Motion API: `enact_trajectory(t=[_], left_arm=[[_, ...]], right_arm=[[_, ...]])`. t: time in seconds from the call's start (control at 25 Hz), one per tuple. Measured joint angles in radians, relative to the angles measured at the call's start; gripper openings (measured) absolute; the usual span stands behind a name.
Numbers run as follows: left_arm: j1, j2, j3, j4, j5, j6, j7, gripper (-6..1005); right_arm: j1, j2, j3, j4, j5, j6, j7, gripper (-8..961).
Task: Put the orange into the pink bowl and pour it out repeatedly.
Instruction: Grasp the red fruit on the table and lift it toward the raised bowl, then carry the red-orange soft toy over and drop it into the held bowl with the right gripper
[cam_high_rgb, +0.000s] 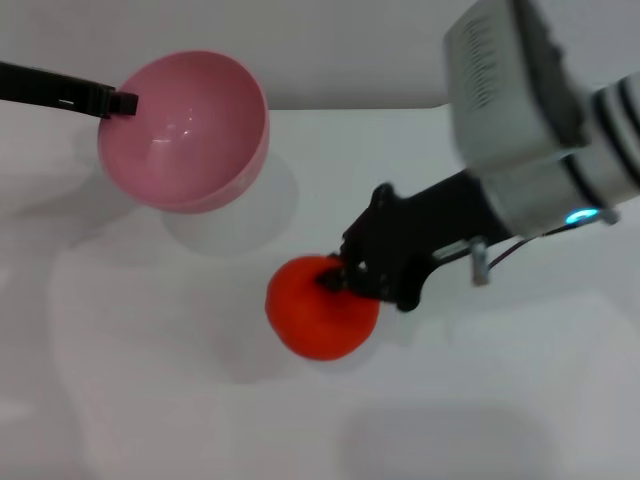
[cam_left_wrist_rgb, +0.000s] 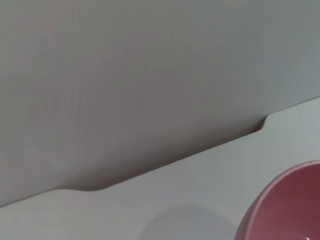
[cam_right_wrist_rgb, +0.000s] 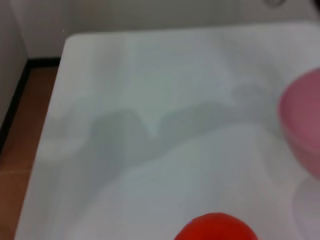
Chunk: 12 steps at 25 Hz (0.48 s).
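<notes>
The pink bowl (cam_high_rgb: 185, 130) hangs above the white table at the far left, tipped so its empty inside faces me, with its shadow on the table below. My left gripper (cam_high_rgb: 122, 101) is shut on its rim from the left. The orange (cam_high_rgb: 322, 308) is in the air above the middle of the table, and my right gripper (cam_high_rgb: 338, 278) is shut on its upper right side. In the left wrist view only a piece of the pink bowl (cam_left_wrist_rgb: 290, 210) shows. The right wrist view catches the orange (cam_right_wrist_rgb: 217, 227) and part of the bowl (cam_right_wrist_rgb: 302, 125).
The white table (cam_high_rgb: 150, 400) ends at a far edge with a pale wall (cam_left_wrist_rgb: 150, 75) behind it. In the right wrist view a brown floor (cam_right_wrist_rgb: 20, 125) lies beyond the table's side edge.
</notes>
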Motion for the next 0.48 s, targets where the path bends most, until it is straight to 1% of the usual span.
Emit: enact_trajectory(t=[0.2,0.32,0.48], left_arm=[[0.003,0.002,0.000,-0.005,0.000,-0.001,0.000,43],[0.004,-0.001,0.003,-0.011,0.000,0.001,0.001,43],[0.005,-0.008,0.025,-0.013,0.000,0.003,-0.002,43]], right_arm=[[-0.028,0.001,0.095,-0.176,0.010,-0.074,0.024,55],[-0.029,0.002,0.135,-0.258,0.011,-0.079,0.026,55],[-0.023,0.002,0.185,-0.334,0.026,-0.069,0.028,55]])
